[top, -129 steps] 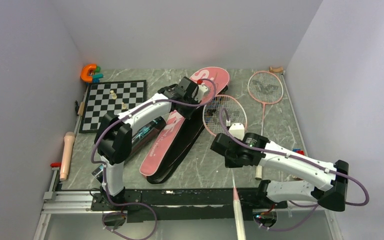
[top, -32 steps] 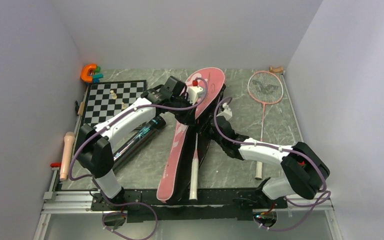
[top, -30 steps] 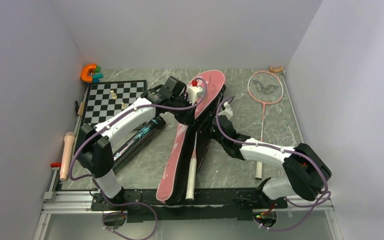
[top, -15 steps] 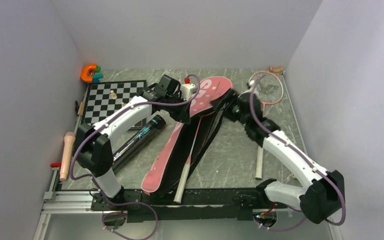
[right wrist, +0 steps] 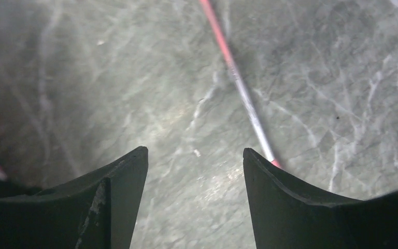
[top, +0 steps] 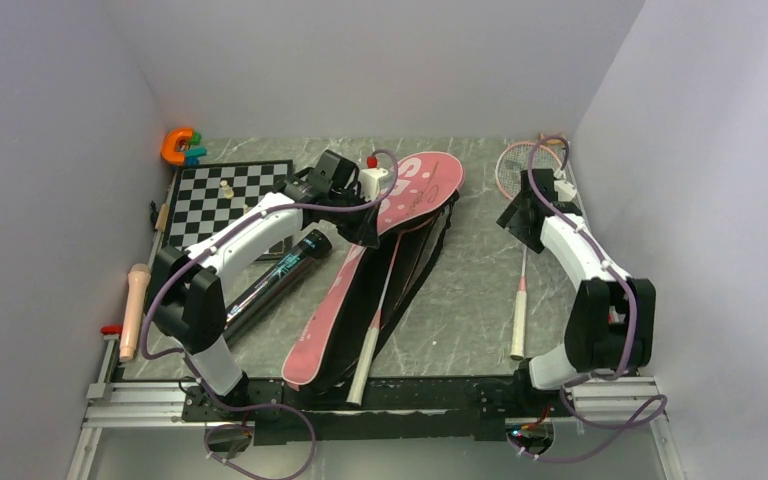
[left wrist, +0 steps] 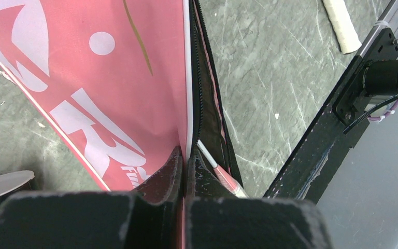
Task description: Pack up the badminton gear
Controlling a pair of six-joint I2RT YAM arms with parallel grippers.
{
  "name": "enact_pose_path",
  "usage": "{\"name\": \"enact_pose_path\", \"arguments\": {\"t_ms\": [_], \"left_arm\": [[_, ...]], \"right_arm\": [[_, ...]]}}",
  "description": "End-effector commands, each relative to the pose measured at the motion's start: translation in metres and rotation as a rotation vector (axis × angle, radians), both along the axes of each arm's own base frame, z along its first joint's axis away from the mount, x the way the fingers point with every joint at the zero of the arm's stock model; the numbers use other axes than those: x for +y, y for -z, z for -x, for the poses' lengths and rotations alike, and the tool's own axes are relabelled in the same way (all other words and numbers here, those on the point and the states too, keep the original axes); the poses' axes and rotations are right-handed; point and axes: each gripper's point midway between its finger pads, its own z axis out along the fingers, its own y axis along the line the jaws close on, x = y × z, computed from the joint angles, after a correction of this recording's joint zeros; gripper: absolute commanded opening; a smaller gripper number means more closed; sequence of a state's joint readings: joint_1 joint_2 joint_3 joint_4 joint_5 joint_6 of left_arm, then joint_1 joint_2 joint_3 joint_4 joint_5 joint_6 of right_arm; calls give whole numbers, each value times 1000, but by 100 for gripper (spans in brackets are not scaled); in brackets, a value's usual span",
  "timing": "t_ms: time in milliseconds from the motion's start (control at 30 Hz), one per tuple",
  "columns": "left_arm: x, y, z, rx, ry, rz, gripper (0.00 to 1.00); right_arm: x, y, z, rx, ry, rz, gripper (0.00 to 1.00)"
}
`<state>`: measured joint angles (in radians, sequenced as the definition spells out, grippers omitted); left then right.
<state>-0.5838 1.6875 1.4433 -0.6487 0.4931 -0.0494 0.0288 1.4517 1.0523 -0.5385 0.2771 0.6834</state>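
The pink bag (top: pixel 400 195) lettered in white lies open on the table's middle. My left gripper (top: pixel 365 213) is shut on the edge of its pink flap (left wrist: pixel 109 88) and holds it up. One racket lies inside the bag, with its head under the flap and its white handle (top: pixel 363 368) sticking out at the near end. The second racket (top: pixel 521 270) lies on the table at the right. My right gripper (top: pixel 513 213) hovers open just above its shaft (right wrist: pixel 238 83), which passes beside the right finger. The black tube (top: pixel 280 272) lies left of the bag.
A chessboard (top: pixel 222 205) with two pieces sits at the back left, with an orange U-shaped toy (top: pixel 176 146) behind it. A wooden handle (top: pixel 136 310) lies along the left edge. The black rail (left wrist: pixel 342 104) runs along the near edge. Walls close in on the left, back and right.
My right arm has swung away from the bag to the right, over the second racket's shaft, and its jaws have opened. The left gripper kept its hold on the flap, which tilted right.
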Motion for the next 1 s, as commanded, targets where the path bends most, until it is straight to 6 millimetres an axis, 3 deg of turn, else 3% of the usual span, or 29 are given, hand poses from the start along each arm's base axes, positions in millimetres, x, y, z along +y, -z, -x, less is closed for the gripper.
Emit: {"name": "enact_pose_path", "arguments": {"t_ms": [0, 167, 300, 633, 967], "left_arm": [[-4, -28, -6, -63, -8, 75, 0], [-3, -29, -6, -65, -10, 78, 0], [-3, -30, -7, -61, -12, 80, 0], [-1, -27, -10, -52, -20, 77, 0], [3, -25, -13, -69, -30, 57, 0]], "right_arm": [[-32, 15, 0, 76, 44, 91, 70], [-59, 39, -8, 152, 83, 109, 69], [-65, 64, -13, 203, 86, 81, 67], [-51, 102, -12, 252, 42, 12, 45], [-6, 101, -15, 232, -61, 29, 8]]}}
